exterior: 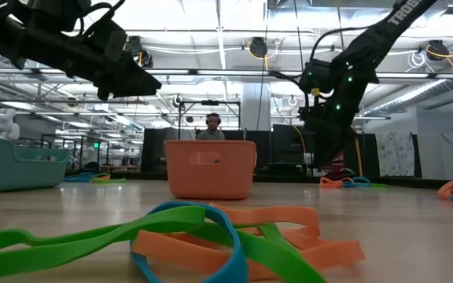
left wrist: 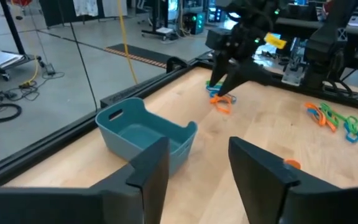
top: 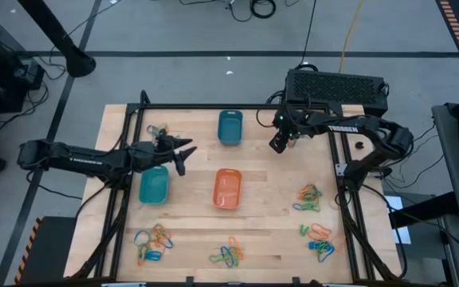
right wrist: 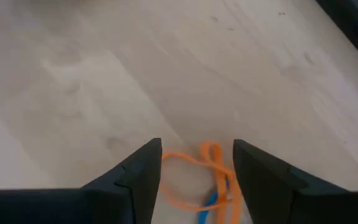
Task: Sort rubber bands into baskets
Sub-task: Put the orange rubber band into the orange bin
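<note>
Surroundings: black cables (top: 255, 8) on floor at 12 o'clock beyond the worktop (top: 190, 171).
Rubber bands (top: 309, 197): thin orange, green, blue loops, piled at 3 to 7 o'clock.
Baskets: dark teal (top: 229, 127) at 12, turquoise (top: 154, 184) at 9, orange (top: 227, 188) central.
Left end effector (left wrist: 197, 165): fingers apart, empty, near the turquoise basket.
Right end effector (right wrist: 196, 167): fingers apart over an orange-blue tangle (right wrist: 210, 180).

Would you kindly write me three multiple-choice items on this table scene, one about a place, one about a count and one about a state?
1. Where is the orange basket?
A. near the table's middle
B. at the far left corner
C. under the right arm

2. How many baskets stand on the table?
A. two
B. three
C. five

3. How are the fingers of the right hand?
A. shut flat together
C. clamped on a basket rim
B. apart, with rubber bands on the wood between them

Key: 1 A, the high view shows it central, between the two arms. 2 B, the dark teal basket, the turquoise basket and the orange one. 3 B, the right wrist view shows a gap between the fingers over the loops.
</note>
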